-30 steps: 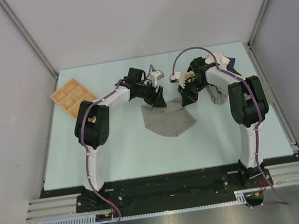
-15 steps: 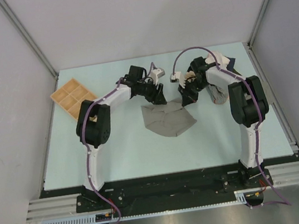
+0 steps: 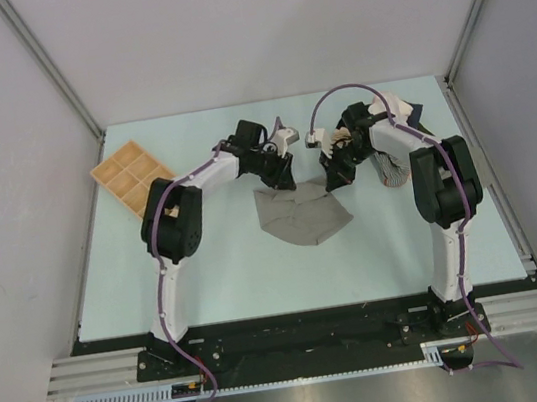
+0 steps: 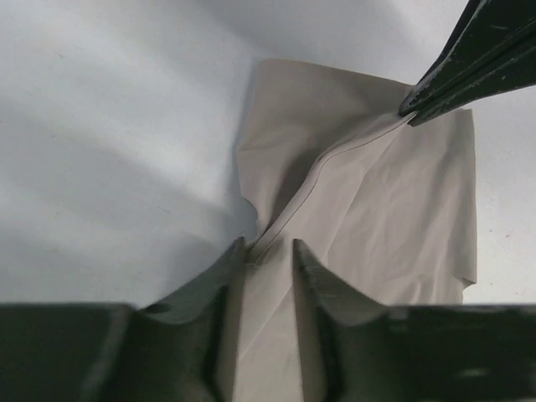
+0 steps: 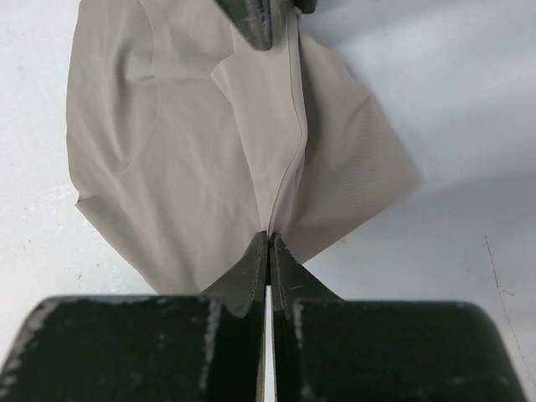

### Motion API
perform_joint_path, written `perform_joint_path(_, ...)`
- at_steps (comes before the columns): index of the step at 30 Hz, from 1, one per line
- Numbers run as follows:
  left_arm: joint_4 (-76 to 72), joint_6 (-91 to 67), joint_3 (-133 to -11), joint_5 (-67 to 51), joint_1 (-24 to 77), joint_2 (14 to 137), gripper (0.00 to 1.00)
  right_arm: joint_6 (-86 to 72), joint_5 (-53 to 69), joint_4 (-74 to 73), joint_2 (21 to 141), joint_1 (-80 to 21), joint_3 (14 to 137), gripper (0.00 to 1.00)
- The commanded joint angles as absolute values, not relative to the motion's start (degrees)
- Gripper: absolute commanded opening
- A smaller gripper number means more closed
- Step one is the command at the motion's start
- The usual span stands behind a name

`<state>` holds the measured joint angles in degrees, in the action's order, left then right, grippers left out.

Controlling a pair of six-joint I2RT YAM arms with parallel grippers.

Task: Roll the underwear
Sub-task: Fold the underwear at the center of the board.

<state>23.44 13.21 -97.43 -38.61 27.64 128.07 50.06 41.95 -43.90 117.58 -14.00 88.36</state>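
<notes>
Between left gripper (image 4: 268, 249) and right gripper (image 5: 270, 240): the underwear (image 3: 301, 214) is lying creased on the table (image 3: 208, 271).
Left fingers (image 4: 213, 285) are standing apart, straddling the seam; right fingers (image 5: 247, 270) are pinching together on the cloth's edge.

No words, numbers, brand names or signs can be read in any of these views; nothing here shows writing clear enough to make out.
</notes>
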Motion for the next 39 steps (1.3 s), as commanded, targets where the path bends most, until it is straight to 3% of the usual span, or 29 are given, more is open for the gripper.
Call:
perform_joint_path(1, 27.24, 16.79, -100.55, -40.34, 28.04, 128.32, 0.19, 50.63, 43.94, -44.56, 115.93, -13.62, 89.03, 0.0)
perform_joint_path(4, 27.95, 16.88, -101.25, -40.69, 28.04, 128.15, 0.0, 50.45, 44.21, -44.65, 116.02, -13.54, 89.21, 0.0)
perform_joint_path(16, 26.37, 15.91, -98.35, -41.48, 28.04, 118.93, 0.0, 49.04, 43.95, -44.56, 115.23, -12.83, 92.98, 0.0)
perform_joint_path(39, 14.24, 6.95, -75.85, -44.56, 33.75, 106.52, 0.0, 57.48, 45.18, -47.19, 110.13, -11.69, 85.0, 0.0)
